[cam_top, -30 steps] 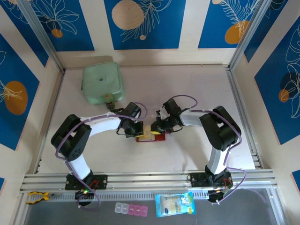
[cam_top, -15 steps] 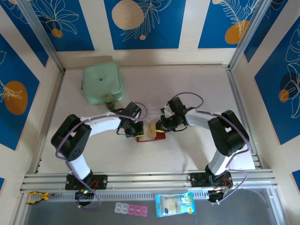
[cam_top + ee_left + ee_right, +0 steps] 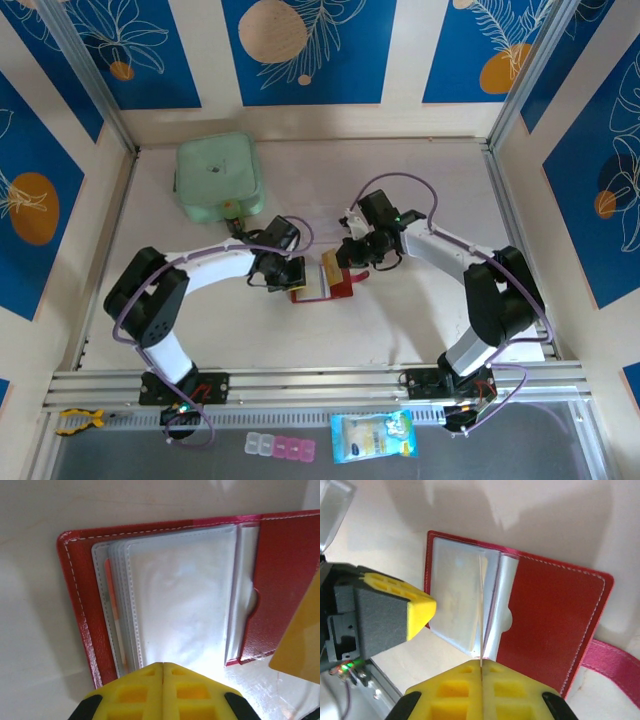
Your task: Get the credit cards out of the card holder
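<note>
"What's moved since a second ago?"
"The right gripper [image 3: 481, 666] has drawn back toward the far right, and that arm's elbow has swung out right and nearer."
"And the credit card [image 3: 300, 635]?"
"Pinched in it, pulled up from the card holder [image 3: 550, 615]."

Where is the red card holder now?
In the top view, the card holder lies open mid-table, between the left pincer and the right pincer, which pinches a credit card.
</note>
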You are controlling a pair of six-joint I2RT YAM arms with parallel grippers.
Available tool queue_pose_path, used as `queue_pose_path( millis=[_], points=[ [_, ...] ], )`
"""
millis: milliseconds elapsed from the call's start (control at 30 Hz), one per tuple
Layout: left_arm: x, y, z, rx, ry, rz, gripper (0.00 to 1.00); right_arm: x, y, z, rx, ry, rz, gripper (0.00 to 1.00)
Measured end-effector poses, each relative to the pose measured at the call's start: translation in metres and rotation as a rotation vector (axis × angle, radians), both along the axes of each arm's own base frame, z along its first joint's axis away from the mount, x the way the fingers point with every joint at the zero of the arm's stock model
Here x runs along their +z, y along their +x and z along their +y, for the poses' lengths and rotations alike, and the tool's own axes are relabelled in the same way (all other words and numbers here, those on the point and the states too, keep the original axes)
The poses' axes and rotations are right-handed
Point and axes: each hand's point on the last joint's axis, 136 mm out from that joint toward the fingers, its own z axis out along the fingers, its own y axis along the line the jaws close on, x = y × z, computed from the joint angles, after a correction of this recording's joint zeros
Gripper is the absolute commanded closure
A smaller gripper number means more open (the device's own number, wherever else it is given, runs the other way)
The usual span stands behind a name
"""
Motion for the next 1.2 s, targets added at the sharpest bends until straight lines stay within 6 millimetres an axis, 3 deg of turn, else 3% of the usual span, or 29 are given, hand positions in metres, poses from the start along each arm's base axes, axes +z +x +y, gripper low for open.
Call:
queue_pose_path(
  millis=[267,633,933,1200],
  points=[
    [0.019,0.007,0.004,0.017,-0.003,-0.056,0.94,0.033,0.015,0.013,0.335,-0.123,-0.242,1.00],
    [0.024,0.004,0.025,0.061,-0.003,-0.068,0.93,0.029,0.058,0.012,0.715,-0.348,-0.370,1.00],
    [0.026,0.004,0.034,0.100,-0.005,-0.073,0.93,0.049,0.111,0.021,0.818,-0.370,-0.494,1.00],
    [0.026,0.006,0.037,0.109,-0.007,-0.075,0.93,0.039,0.135,0.018,0.866,-0.367,-0.489,1.00]
  ],
)
